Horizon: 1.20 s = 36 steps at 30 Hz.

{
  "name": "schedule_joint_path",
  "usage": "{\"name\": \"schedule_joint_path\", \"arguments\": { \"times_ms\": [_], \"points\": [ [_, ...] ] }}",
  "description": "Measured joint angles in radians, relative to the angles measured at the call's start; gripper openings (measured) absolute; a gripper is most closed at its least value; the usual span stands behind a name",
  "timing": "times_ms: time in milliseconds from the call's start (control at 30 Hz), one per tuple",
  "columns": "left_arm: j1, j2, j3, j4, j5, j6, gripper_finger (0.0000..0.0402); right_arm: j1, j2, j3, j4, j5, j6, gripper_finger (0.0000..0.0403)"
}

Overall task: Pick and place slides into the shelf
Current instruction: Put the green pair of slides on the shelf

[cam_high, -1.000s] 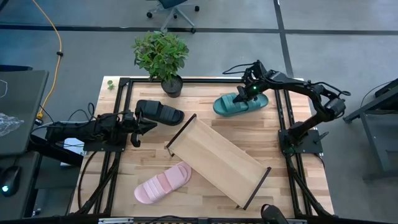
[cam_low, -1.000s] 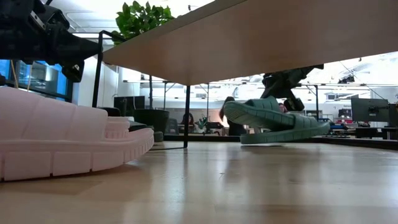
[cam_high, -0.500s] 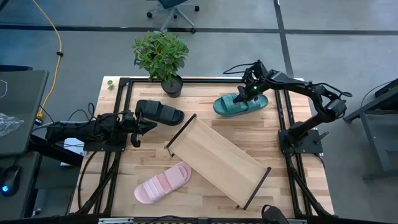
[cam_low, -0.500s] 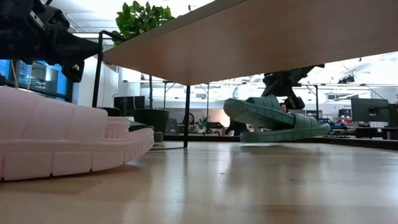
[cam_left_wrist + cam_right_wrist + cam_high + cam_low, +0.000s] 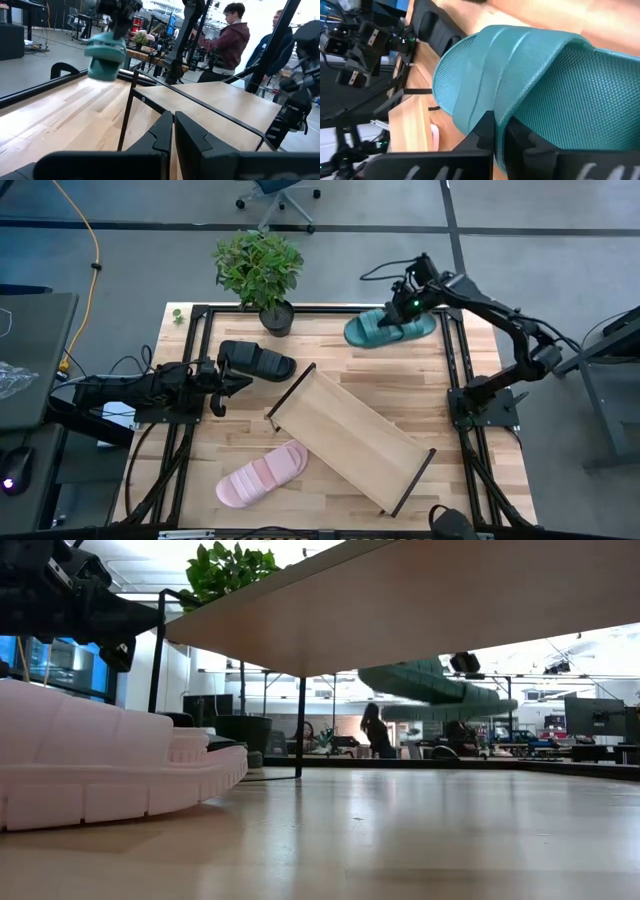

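My right gripper [image 5: 410, 307] was clamped on the strap of the teal slide [image 5: 390, 328], which hung clear of the tabletop [image 5: 440, 405] over its far right corner; in the low view the teal slide [image 5: 435, 690] floated level with the underside of the shelf [image 5: 400, 600], nothing beneath it; in my right wrist view my fingers [image 5: 487, 132] were pinched tight together against the ribbed teal strap [image 5: 520, 85]; my left gripper [image 5: 238, 383] rested at the left side of the table with its fingers [image 5: 162, 132] pressed together on nothing, just beside the black slide [image 5: 257, 361]; the shelf [image 5: 350, 438] lay slantwise across the middle of the table, bare; the pink slide [image 5: 262, 474] lay on the wood at its near left side, close to the shelf's edge; a potted plant [image 5: 260, 270] stood at the far edge.
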Motion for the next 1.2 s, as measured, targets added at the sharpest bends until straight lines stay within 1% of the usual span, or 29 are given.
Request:
{"name": "schedule_joint_path", "arguments": {
  "times_ms": [167, 300, 433, 567, 867, 1200],
  "points": [
    [0.000, 0.000, 0.000, 0.000, 0.000, 0.000, 0.0010, 0.000, 0.000, 0.121, -0.112, 0.059, -0.051, 0.0000],
    [0.000, 0.000, 0.000, 0.000, 0.000, 0.000, 0.0010, 0.000, 0.000, 0.159, -0.162, 0.062, -0.070, 0.0000],
    [0.000, 0.000, 0.000, 0.000, 0.000, 0.000, 0.0010, 0.003, 0.000, 0.163, -0.182, 0.063, -0.071, 0.0000],
    [0.000, 0.000, 0.000, 0.000, 0.000, 0.000, 0.0010, 0.021, 0.000, 0.163, -0.187, 0.090, -0.071, 0.0000],
    [0.000, 0.000, 0.000, 0.000, 0.000, 0.000, 0.0010, 0.059, -0.001, 0.164, -0.191, 0.093, -0.061, 0.0000],
    [0.000, 0.000, 0.000, 0.000, 0.000, 0.000, 0.0010, 0.061, -0.059, 0.164, -0.191, 0.099, -0.042, 0.0000]
  ]
}}
